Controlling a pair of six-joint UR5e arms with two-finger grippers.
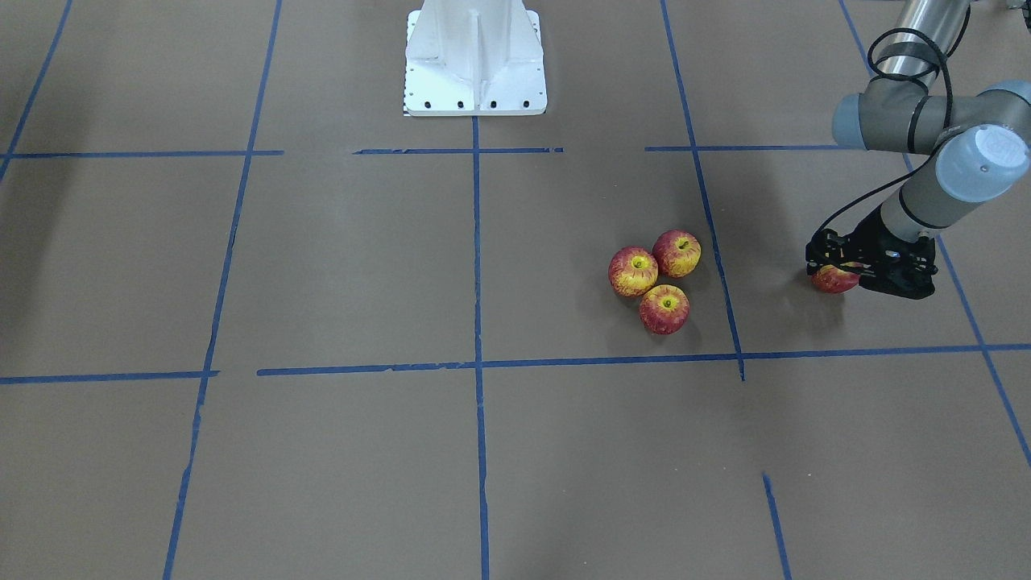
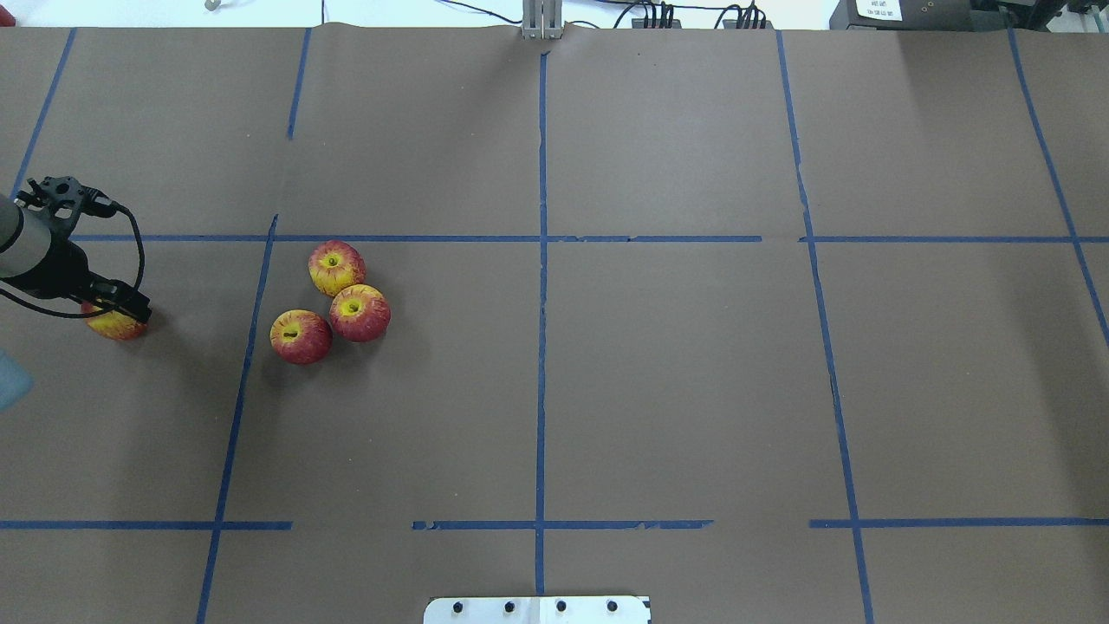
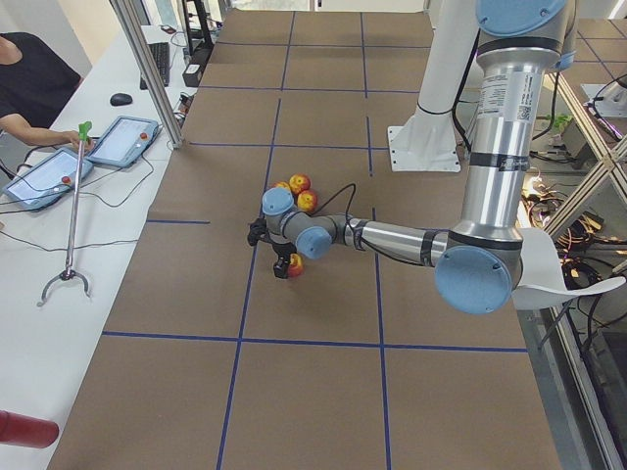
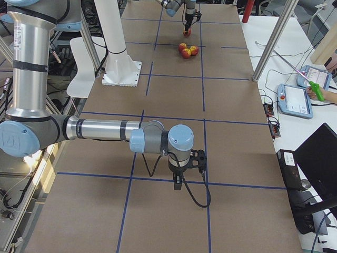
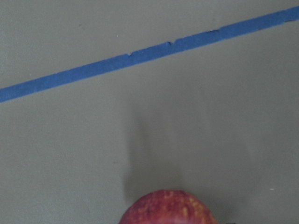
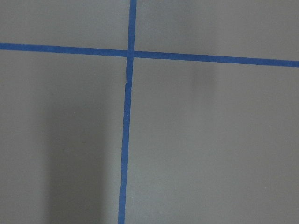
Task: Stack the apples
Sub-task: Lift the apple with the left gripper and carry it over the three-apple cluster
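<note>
Three apples point(image 1: 633, 271) touch on the desk point(image 1: 362, 282). The left gripper point(image 1: 839, 269) straddles a fourth apple point(image 1: 832, 281), grip unclear. The right gripper point(image 4: 180, 184) is unreadable.

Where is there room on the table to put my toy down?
Lots of room: the robot's right side, past the middle tape line, is bare, and so is the strip by the white base plate. It's crowded on its left, where three apples huddle and the left pincer is at a fourth apple.

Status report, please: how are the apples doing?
Left gripper over fourth apple, grip unclear. Right gripper far off. Three apples clustered, none stacked. Nothing in between.
</note>
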